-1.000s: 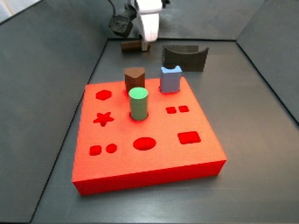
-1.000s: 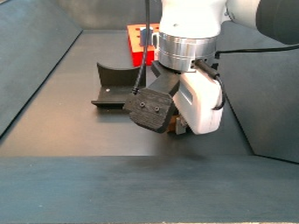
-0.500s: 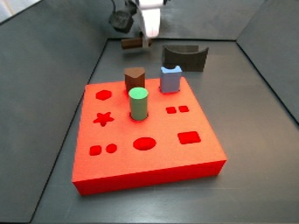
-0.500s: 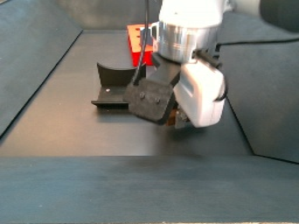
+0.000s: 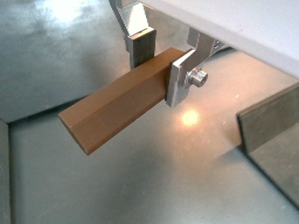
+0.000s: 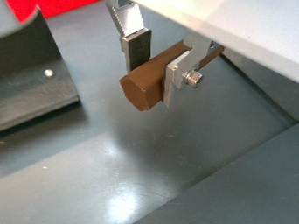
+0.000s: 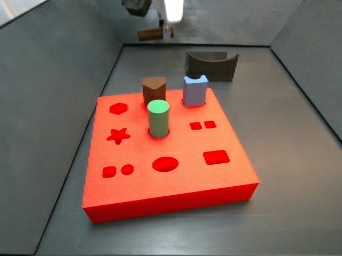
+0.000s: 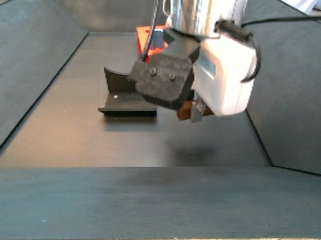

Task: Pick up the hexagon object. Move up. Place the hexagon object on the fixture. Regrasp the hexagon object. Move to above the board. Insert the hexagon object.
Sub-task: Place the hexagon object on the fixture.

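Hexagon object (image 5: 122, 103), dark-brown elongated prism, clamped near one end between silver fingers (image 5: 142, 45) of gripper (image 5: 162, 63), long axis horizontal, above bench, dark notched fixture (image 8: 126, 94) nearby.

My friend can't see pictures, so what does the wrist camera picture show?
The pincer grips one end of the brown hexagon object between its silver fingers, holding it level above the shiny grey floor.

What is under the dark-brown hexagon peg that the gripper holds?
Under the dark-brown hexagon peg, clamped in the gripper, only bare grey floor shows. The dark fixture stands aside. The floor directly behind the peg is bare.
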Controlling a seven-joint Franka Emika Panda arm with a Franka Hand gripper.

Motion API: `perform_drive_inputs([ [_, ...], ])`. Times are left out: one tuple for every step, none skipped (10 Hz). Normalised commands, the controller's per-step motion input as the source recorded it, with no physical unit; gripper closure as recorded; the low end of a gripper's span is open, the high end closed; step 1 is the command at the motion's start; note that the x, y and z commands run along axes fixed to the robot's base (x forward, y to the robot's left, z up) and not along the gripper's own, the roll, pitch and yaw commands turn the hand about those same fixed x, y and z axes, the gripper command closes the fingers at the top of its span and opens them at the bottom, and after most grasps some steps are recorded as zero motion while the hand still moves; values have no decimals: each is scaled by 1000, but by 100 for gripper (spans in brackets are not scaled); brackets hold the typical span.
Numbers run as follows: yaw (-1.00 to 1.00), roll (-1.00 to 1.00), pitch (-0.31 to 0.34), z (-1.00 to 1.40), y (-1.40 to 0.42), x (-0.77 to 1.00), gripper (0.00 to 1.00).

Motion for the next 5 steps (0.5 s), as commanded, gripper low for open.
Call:
perform_drive_inputs([
  [-2, 19, 35, 1000, -2, -13, 100],
  [-11, 36, 47, 1000, -2, -17, 100],
  [-10, 56, 57, 1000, -3, -24, 100],
  [-1, 69, 61, 1000, -6, -27, 100],
  [8, 79, 66, 1000, -10, -32, 100],
])
